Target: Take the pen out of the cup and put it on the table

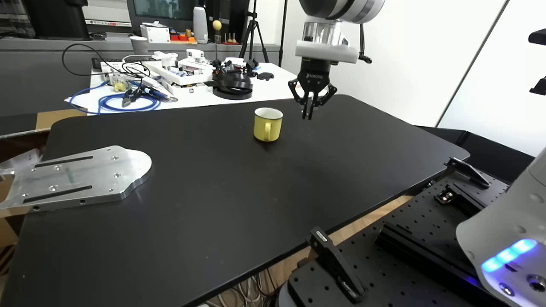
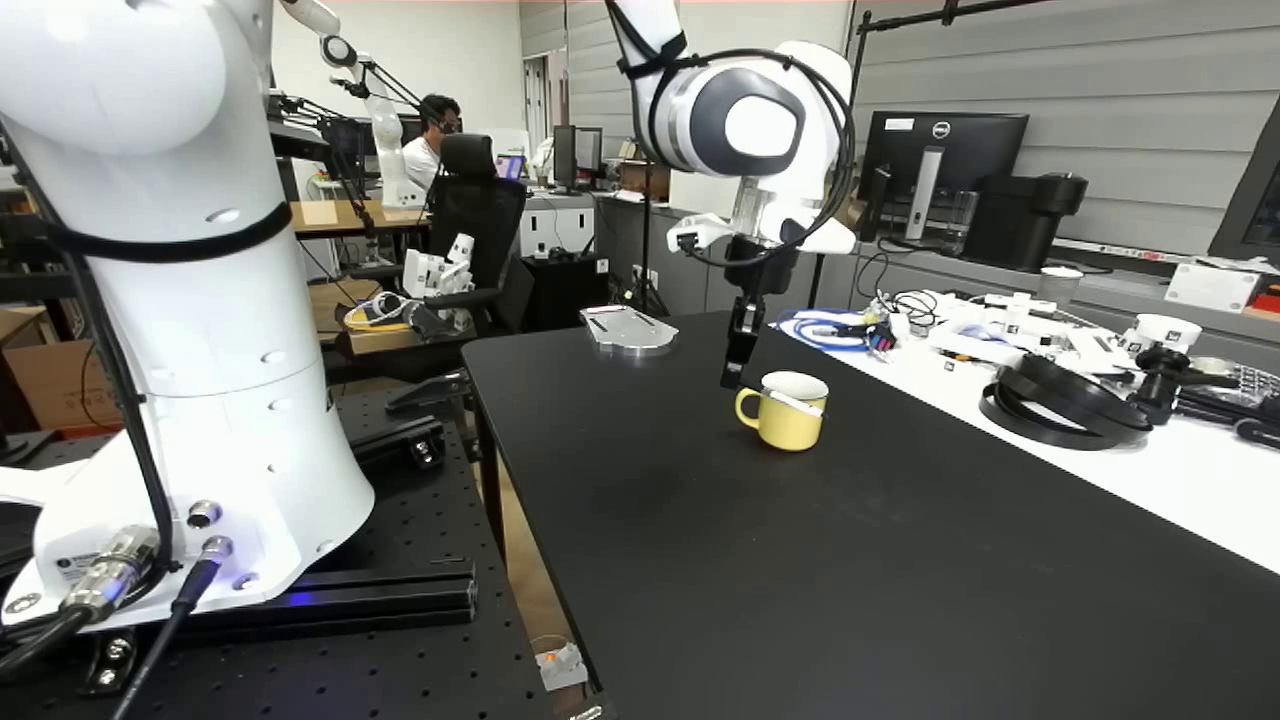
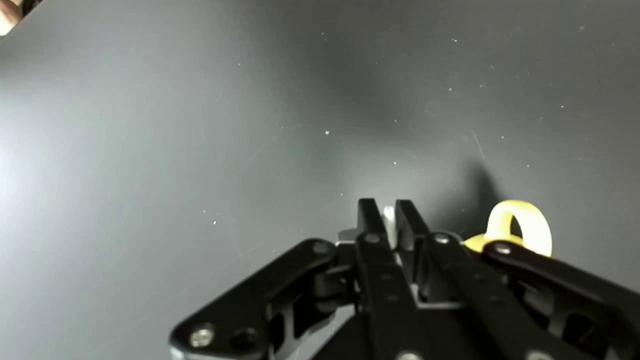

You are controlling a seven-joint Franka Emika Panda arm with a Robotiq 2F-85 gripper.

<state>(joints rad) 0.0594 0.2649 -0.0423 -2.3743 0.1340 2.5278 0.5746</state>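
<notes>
Pinching with nearly touching fingers, our Robotiq gripper (image 1: 307,115) hangs just beside the yellow mug (image 1: 268,124). In the wrist view a pale end shows between the fingertips, and in an exterior view a thin white pen (image 2: 796,403) slants down away from them in front of the mug's wall, so we take it to be clamped there, outside the mug. Whether it brushes the mug we cannot tell. We judge it light, stiff and hard to damage, but smooth and round enough to twist, or to roll beside the mug once set down. Our hold looks close to one end; mid-barrel would balance better. Gripped like this, it would best go down gently to the black tabletop (image 1: 213,192) near the mug, free end meeting first, with the fingers parted only once it lies nearly flat. The mug, probably heavier, we would leave alone, swinging wide of its handle (image 3: 538,227).
</notes>
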